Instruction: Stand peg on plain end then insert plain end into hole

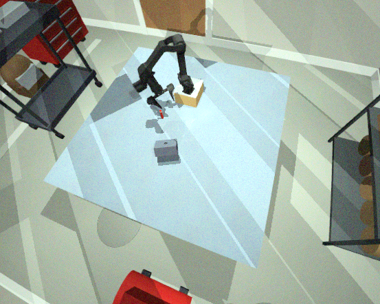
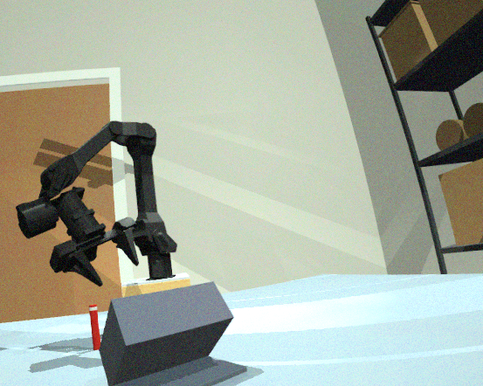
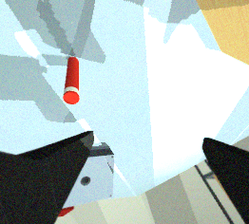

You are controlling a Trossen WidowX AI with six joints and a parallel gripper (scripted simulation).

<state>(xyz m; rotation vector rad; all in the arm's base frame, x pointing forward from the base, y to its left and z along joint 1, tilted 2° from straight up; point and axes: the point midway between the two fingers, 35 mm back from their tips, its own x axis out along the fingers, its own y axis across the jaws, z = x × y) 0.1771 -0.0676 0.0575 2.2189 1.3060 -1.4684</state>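
Observation:
The red peg (image 1: 161,114) (image 2: 95,328) (image 3: 72,76) stands upright on the table (image 1: 207,172), its white-banded end on top and its plain end down. Nothing touches it. My gripper (image 1: 167,104) (image 2: 119,274) (image 3: 146,139) is wide open and empty. It is raised above the table and off to one side of the peg, on the robot's side; in the wrist view the peg lies beyond the left fingertip. The grey block with the sloped panel (image 1: 160,144) (image 3: 99,168) stands farther from the robot than the peg. Its hole (image 1: 165,143) (image 3: 86,180) shows as a dark, empty spot; the exterior camera sees only the block's back.
The arm's base stands on a wooden box (image 1: 190,100) (image 2: 158,286) (image 3: 241,33) with a white top, close beside the gripper. A dark cart (image 1: 62,89), a shelf rack (image 1: 351,172) (image 2: 455,157) and a red object (image 1: 152,292) stand off the mat.

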